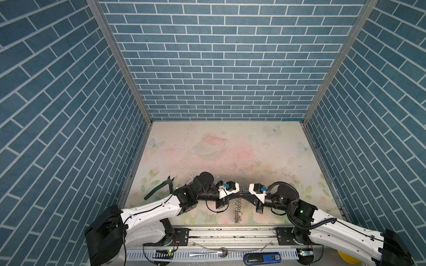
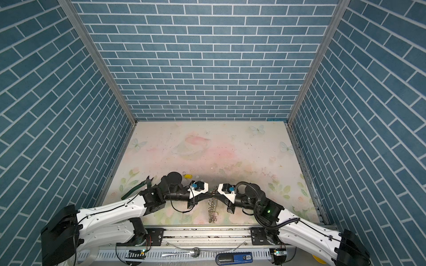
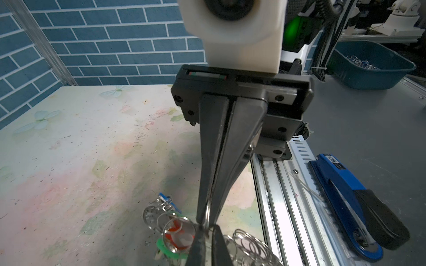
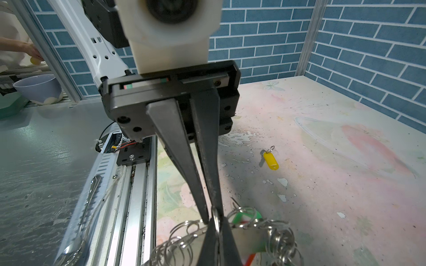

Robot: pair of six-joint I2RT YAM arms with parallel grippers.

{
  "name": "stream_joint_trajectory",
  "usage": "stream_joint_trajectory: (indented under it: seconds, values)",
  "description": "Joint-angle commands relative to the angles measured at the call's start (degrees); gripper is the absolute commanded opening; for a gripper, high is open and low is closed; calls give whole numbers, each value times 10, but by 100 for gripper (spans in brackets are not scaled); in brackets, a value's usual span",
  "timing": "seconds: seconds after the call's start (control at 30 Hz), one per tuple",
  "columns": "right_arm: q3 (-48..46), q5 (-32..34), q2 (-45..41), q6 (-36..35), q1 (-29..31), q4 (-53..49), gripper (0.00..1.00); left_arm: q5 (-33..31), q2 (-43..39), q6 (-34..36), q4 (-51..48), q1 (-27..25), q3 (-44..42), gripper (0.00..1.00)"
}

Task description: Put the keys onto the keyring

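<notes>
Keyring [image 1: 238, 208] pinched by left claw [image 4: 212, 217] and right claw [image 3: 207, 221] (both closed).

Green-handled pliers [image 1: 155, 191] lie on the flowered table [image 1: 230, 147], near its left edge. On the grey ledge in front, a metal spoon [image 1: 221, 252] lies beside a blue and black stapler [image 1: 262, 258]. Blue brick-pattern walls [image 1: 219, 57] stand around. Outside the walls are a blue tub [image 3: 373, 69] and a pale bowl [image 4: 38, 89].

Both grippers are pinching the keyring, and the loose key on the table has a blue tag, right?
Not blue: the loose key has a yellow tag, as the right wrist view shows. The left gripper and right gripper do both pinch the keyring.
</notes>
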Motion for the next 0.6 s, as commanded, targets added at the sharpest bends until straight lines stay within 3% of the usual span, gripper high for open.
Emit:
stream_joint_trajectory:
  seconds: [0.0,0.33,0.57]
  values:
    - [-7,-24,5,-29,1,48,0,21,4,2,2,-2,10,4]
    - [13,-9,16,-27,1,11,0,-51,-3,13,-40,-2,25,0]
    - [37,8,41,-28,1,-27,2,-61,2,32,-85,-2,46,0]
